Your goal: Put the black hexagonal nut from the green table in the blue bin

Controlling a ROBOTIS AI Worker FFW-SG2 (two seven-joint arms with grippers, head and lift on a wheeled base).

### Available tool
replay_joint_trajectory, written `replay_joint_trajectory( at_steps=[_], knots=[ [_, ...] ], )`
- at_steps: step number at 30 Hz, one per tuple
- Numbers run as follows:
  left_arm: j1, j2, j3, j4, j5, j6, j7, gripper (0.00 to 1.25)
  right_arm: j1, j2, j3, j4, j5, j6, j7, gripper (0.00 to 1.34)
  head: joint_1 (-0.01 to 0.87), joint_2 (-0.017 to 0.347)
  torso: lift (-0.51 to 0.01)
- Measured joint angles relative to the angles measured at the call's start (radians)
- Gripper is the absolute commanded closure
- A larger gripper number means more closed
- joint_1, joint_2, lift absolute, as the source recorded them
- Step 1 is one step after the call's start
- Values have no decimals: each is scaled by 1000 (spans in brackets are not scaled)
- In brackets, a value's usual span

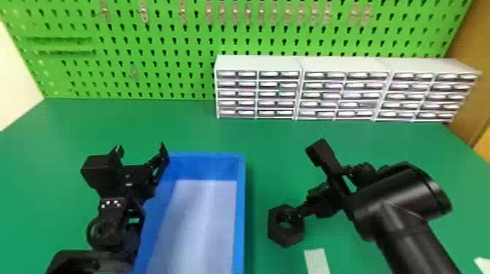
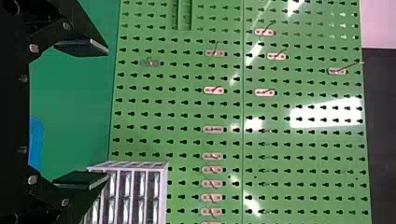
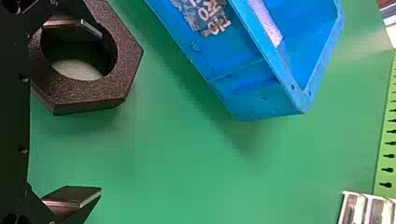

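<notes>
Nut [image 1: 275, 226]: found outside the bin [image 1: 239, 218], to its right and apart from it. Whether it is borne by the table [image 1: 109, 124] or raised slightly cannot be told.

Right gripper [image 1: 302, 184]: located at the nut, with its fingers spread apart. In the right wrist view, one finger is seen at the nut's hole and the other well clear of the nut. No clamping is observed; contact between finger and nut cannot be confirmed.

Left gripper [image 1: 140, 147]: located by the bin's left wall, near the far end. Its fingers are parted, with nothing gripped.

Bin: placed upright between the two arms; a pale floor is noted inside.

Surroundings: a pale strip [image 1: 317, 260] is noted near the nut. Three drawer units [image 1: 344, 65] are lined up at the table's rear, before a green pegboard [image 1: 164, 47].
</notes>
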Motion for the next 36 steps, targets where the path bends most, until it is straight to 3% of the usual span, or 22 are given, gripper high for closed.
replay_joint_trajectory(
  at_steps=[28, 36],
  knots=[
    [-14, 0, 5, 3, 0, -15, 0, 317, -66, -30, 87, 111, 30, 5, -10, 133, 657, 57, -95],
    [-17, 0, 8, 4, 0, -19, 0, 317, -72, -32, 85, 118, 30, 2, -11, 289, 657, 57, -95]
  ],
)
